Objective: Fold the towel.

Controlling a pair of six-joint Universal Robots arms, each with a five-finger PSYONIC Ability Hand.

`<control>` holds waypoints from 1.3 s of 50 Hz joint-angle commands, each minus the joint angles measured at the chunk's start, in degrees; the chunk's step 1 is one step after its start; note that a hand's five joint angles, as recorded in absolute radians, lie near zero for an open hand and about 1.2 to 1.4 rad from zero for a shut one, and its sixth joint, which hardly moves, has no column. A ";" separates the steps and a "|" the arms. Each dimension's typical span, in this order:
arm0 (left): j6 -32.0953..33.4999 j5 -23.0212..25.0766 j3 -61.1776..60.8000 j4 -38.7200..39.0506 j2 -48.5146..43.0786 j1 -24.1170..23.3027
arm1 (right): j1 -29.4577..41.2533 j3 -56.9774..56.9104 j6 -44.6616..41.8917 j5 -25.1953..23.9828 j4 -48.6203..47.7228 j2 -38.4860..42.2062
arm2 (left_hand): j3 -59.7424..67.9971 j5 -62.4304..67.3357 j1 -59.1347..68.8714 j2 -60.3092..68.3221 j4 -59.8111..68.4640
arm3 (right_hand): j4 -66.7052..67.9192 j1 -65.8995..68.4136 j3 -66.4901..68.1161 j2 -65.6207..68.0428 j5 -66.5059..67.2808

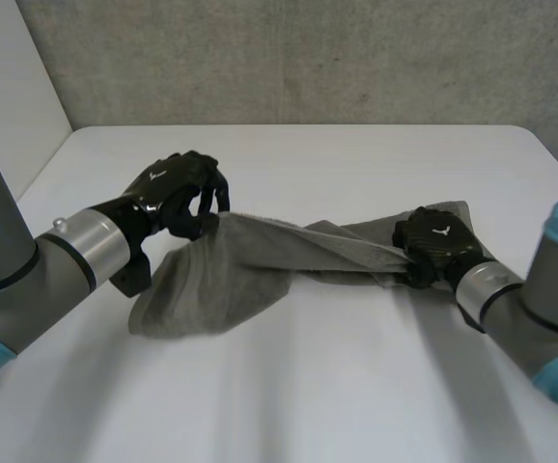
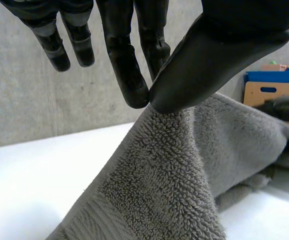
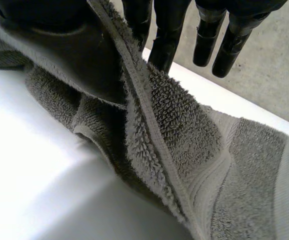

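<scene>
The left arm (image 1: pixel 23 280) reaches in over the white table (image 1: pixel 308 395), and the left hand (image 1: pixel 175 191) is raised a little above the surface. In the left wrist view this hand (image 2: pixel 224 55) pinches the towel (image 2: pixel 164 185) between the thumb and one fingertip at a raised point of its upper edge, with the other fingers straight and off the cloth. From that pinch one part of the grey towel (image 1: pixel 231 270) hangs down to the table below the left hand, while the rest is drawn out in a loose, twisted band across the middle of the table toward the other hand. A bare concrete wall (image 1: pixel 308 58) stands behind the table. On the right, the right hand (image 1: pixel 435 246) sits low on the towel's far end, at the end of the right arm (image 1: pixel 544 299). In its own wrist view the right hand (image 3: pixel 69 55) grips a hemmed edge of the towel (image 3: pixel 184 145) between thumb and fingers (image 3: pixel 159 35) - two further fingers stay straight, clear of the cloth - and the bunched folds rest on the table under it.
</scene>
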 commanded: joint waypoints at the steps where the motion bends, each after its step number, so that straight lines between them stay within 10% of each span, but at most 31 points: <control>1: 1.50 0.43 -4.36 0.21 0.06 0.72 | -4.43 1.33 -5.77 -7.77 9.39 -6.19 | -2.95 3.13 5.57 4.21 -3.36 | -4.37 4.36 -2.47 7.18 3.38; 29: 8.27 0.43 -6.91 -0.14 -0.38 2.21 | -10.59 1.24 -8.24 -7.60 10.38 -0.13 | -2.95 3.13 5.57 4.21 -3.36 | -4.37 -33.93 -2.47 -31.12 -34.91; 35: 8.45 0.52 -6.91 -0.14 -0.38 2.21 | -11.82 2.38 -8.76 -8.83 11.08 -1.70 | -2.95 3.13 5.57 4.21 -3.36 | -4.37 4.18 -2.47 6.99 3.19; 48: 9.24 0.60 -3.83 1.00 -5.65 1.86 | -10.67 -0.25 -17.46 -9.80 16.36 -5.05 | -2.95 3.13 5.57 4.21 -3.36 | -4.37 4.36 -2.47 7.18 3.38; 50: 9.67 0.87 -3.40 1.09 -7.05 1.42 | -10.32 0.19 -17.46 -9.97 16.27 -4.88 | -2.95 -29.73 -27.28 -28.65 -3.36 | -4.37 4.36 -2.47 7.18 3.38; 65: 11.44 0.96 -2.96 1.18 -6.97 -0.86 | -10.15 2.30 -17.82 -10.06 15.39 -3.82 | -2.95 -51.68 -49.24 -50.61 -3.36 | -4.37 4.36 -2.47 7.18 3.38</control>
